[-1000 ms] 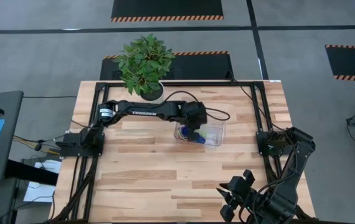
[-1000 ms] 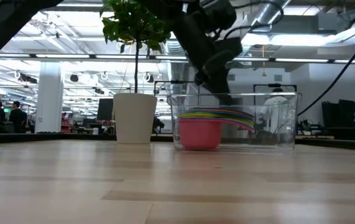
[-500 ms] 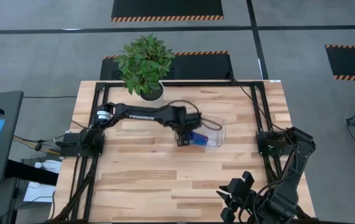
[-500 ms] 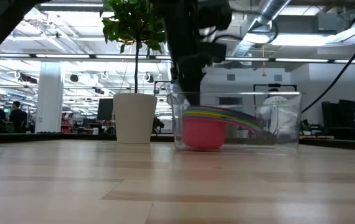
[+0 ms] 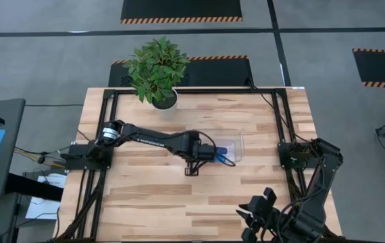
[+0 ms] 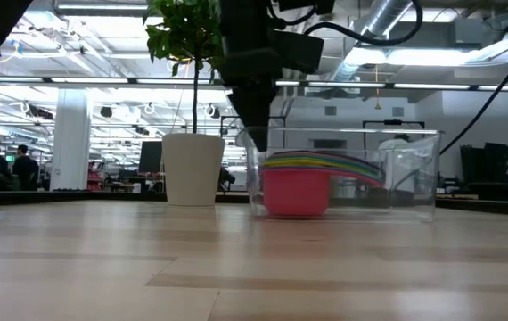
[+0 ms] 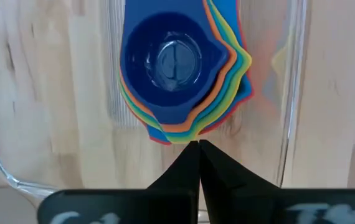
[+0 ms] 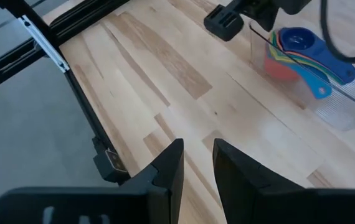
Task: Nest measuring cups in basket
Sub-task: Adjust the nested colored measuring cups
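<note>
The right gripper (image 8: 196, 163) hung over bare wooden table (image 8: 165, 74), its two dark fingers (image 8: 168, 168) parted. Farther off, nested measuring cups (image 8: 296, 46) sat in the clear basket (image 8: 339, 99), beside the other arm's black end.

The measuring cups (image 5: 221, 152) sit nested in the basket (image 5: 236, 135); the plant pot (image 5: 165, 101) stands behind, to its left.

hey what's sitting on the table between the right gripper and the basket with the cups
Nothing: in the right wrist view, only bare wood lies between the right gripper and the basket holding the measuring cups.
</note>
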Controlling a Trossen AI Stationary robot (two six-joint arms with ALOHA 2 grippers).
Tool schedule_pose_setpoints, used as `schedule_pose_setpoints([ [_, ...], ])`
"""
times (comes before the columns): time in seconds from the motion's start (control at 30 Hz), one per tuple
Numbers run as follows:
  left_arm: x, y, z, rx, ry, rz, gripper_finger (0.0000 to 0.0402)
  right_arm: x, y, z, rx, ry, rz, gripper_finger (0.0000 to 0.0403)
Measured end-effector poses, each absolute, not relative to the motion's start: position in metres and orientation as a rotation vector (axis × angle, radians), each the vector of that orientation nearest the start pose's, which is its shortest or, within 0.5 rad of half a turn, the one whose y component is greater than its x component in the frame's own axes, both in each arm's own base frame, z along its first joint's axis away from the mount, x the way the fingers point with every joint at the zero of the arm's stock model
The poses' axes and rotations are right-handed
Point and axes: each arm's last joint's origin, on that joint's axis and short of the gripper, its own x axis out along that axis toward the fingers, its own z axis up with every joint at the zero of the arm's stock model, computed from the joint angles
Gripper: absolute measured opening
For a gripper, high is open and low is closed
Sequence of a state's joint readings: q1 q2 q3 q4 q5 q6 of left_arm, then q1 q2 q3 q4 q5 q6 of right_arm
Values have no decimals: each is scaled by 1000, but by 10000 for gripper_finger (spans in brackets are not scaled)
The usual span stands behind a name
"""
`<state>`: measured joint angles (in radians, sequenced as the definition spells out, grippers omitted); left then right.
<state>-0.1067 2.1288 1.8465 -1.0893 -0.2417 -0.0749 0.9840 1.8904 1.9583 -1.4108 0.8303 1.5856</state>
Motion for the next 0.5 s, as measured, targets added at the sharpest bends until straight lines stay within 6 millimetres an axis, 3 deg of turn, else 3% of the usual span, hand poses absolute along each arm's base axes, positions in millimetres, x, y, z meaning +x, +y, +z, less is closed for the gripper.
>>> schedule_pose_setpoints([
  [0.5,415,-73,223,192,1414,164,0,214,296,346,451,645,-455,111],
])
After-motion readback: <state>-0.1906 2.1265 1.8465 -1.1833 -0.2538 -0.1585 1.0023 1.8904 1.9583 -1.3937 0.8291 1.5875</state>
